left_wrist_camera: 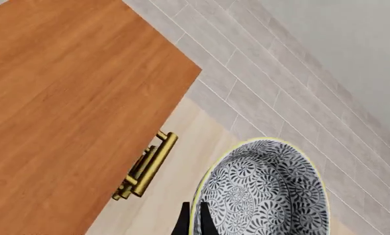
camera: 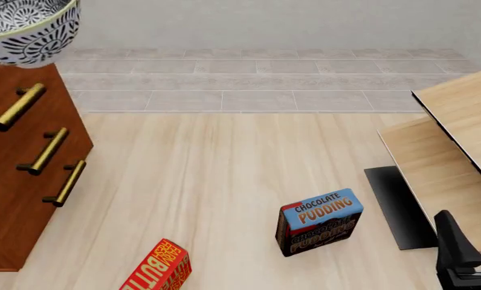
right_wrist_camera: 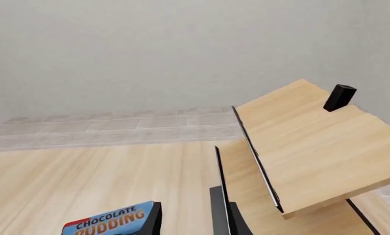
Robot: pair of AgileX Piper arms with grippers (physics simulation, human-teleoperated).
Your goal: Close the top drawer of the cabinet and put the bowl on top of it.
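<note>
Overhead: round floral bowl | glossy wooden cabinet beneath | grip seemingly pinched

The cabinet, a reddish-brown chest, was seen at the left edge of the front view, three brass bar handles stacked down its face. The top drawer appeared flush with the two below it, its handle in line with theirs. The bowl, deep and round with a blue-grey and white floral pattern and a pale yellowish rim, was seen upright above the cabinet's top corner. In the left wrist view the bowl was pictured beside the cabinet's flat top, past its front edge; contact could not be made out.
</note>
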